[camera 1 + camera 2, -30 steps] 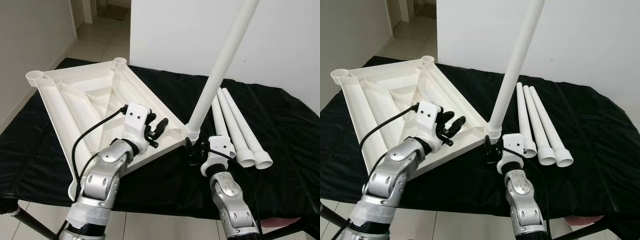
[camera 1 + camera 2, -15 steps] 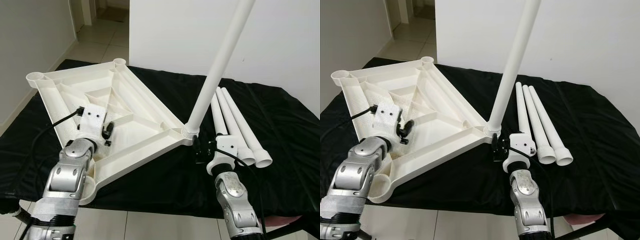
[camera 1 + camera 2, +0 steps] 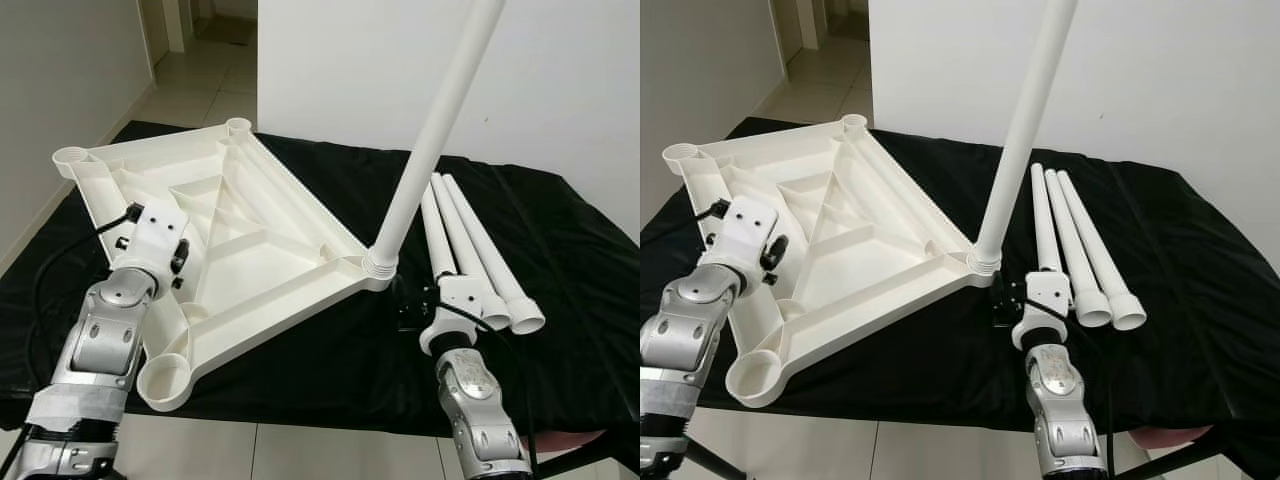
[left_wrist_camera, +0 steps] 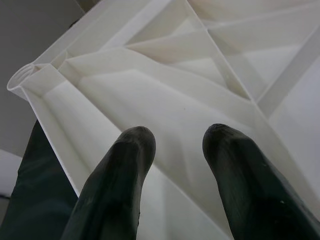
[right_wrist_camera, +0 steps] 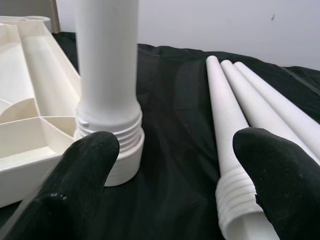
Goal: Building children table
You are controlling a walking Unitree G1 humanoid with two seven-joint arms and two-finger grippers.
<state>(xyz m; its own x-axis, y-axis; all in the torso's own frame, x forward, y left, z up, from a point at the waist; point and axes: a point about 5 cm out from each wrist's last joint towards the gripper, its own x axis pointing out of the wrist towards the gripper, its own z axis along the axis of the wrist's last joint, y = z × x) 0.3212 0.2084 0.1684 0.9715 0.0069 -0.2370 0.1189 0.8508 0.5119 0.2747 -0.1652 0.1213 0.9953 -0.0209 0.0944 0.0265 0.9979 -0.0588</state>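
Observation:
The white tabletop (image 3: 250,235) lies upside down on the black-draped table (image 3: 560,260). One white leg (image 3: 430,140) stands in its near right corner socket, leaning slightly right. Three more legs (image 3: 470,250) lie side by side on the cloth to the right. My left gripper (image 4: 177,145) is open and hovers over the tabletop's left side, holding nothing. My right gripper (image 5: 175,155) is open, low over the cloth, just in front of the standing leg's threaded base (image 5: 112,135) and the lying legs' ends, touching neither.
Empty sockets sit at the far left corner (image 3: 70,155), the far corner (image 3: 238,124) and the near corner (image 3: 165,378), which reaches the table's front edge. A white wall stands behind. Tiled floor runs off to the left.
My left arm has swung from the tabletop's near right edge over to its left side. My right gripper has drawn back a little from the standing leg's base.

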